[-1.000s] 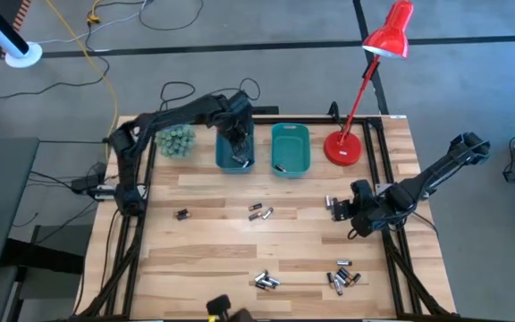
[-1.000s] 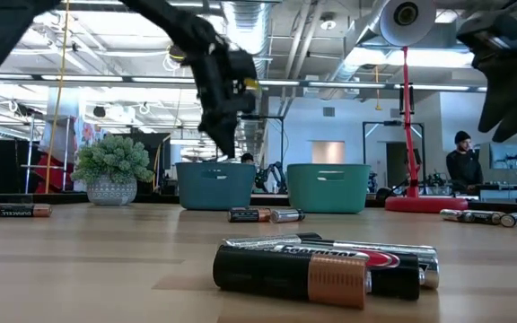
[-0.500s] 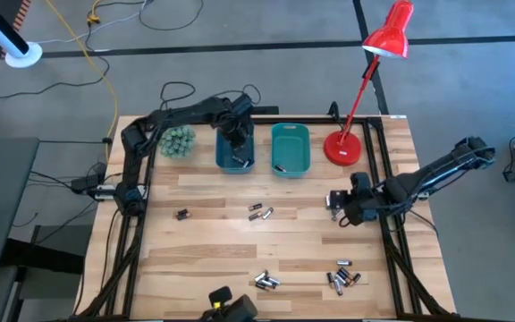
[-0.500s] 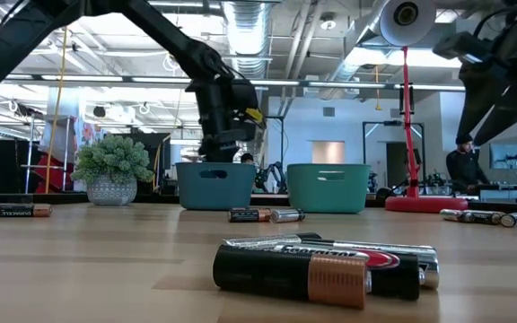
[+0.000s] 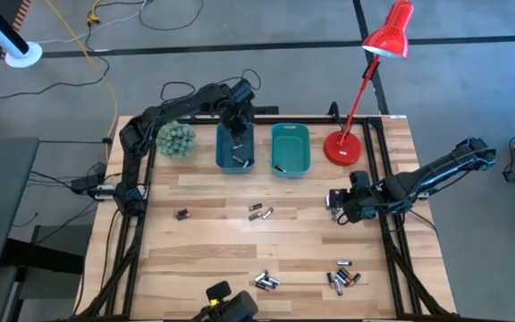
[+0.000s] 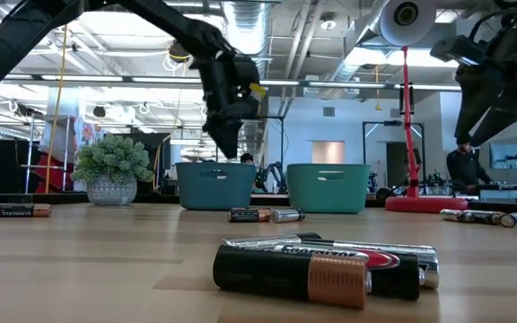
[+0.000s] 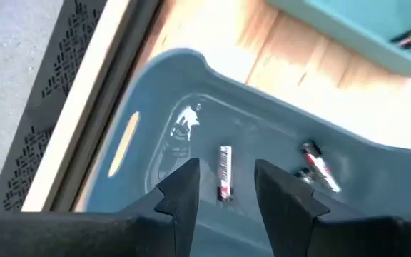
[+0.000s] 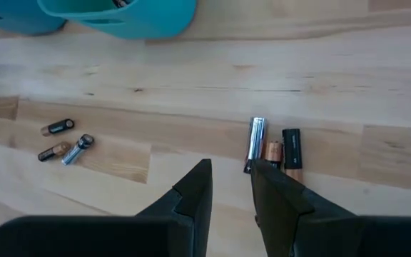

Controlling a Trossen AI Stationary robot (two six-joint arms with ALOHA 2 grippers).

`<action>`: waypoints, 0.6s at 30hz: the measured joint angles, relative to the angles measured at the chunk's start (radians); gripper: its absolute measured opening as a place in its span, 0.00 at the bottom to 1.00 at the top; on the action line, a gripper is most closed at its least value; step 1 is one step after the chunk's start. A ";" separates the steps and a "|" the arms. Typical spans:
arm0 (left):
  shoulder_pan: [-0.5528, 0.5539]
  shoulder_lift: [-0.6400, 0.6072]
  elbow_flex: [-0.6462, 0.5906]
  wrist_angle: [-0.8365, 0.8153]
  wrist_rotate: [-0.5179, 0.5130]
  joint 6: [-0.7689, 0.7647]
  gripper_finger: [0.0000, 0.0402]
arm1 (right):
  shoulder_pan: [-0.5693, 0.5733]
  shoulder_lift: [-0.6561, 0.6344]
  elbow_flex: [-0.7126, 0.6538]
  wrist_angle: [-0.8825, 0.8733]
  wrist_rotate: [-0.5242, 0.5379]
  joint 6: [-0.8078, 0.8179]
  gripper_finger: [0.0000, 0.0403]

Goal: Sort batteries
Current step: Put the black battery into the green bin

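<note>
My left gripper (image 5: 237,118) (image 7: 225,187) hangs open over the blue bin (image 5: 235,148) (image 6: 215,186), fingers pointing steeply down. One battery (image 7: 224,171) lies on the bin's floor below the gap, and two more (image 7: 317,164) lie beside it. The teal bin (image 5: 291,148) stands to its right. My right gripper (image 5: 350,205) (image 8: 230,182) is open above the tabletop. Just past its fingertips a silver battery (image 8: 256,143) and two dark and copper ones (image 8: 290,153) lie on the wood. Other batteries lie at the left (image 5: 181,214), in the middle (image 5: 259,212) and near the front (image 5: 266,281) (image 5: 342,275).
A small potted plant (image 5: 175,140) stands left of the blue bin. A red desk lamp (image 5: 345,148) has its base right of the teal bin. In the low view, batteries (image 6: 321,265) lie close to the camera. Bare wood lies between the battery groups.
My left gripper has stayed at about the same height over the blue bin and gone a little toward the table's far edge; its fingertips now stand wider apart than a second ago. My right gripper has swung a short way toward the far edge, over the batteries at the right.
</note>
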 joint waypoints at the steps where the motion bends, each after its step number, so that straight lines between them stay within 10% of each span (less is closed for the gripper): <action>1: 0.000 0.000 0.022 -0.018 0.000 -0.002 0.33 | 0.001 0.000 0.000 0.000 0.000 -0.002 0.29; 18: -0.130 -0.210 -0.102 -0.067 0.006 -0.228 0.33 | 0.045 0.000 -0.001 -0.002 -0.067 -0.153 0.29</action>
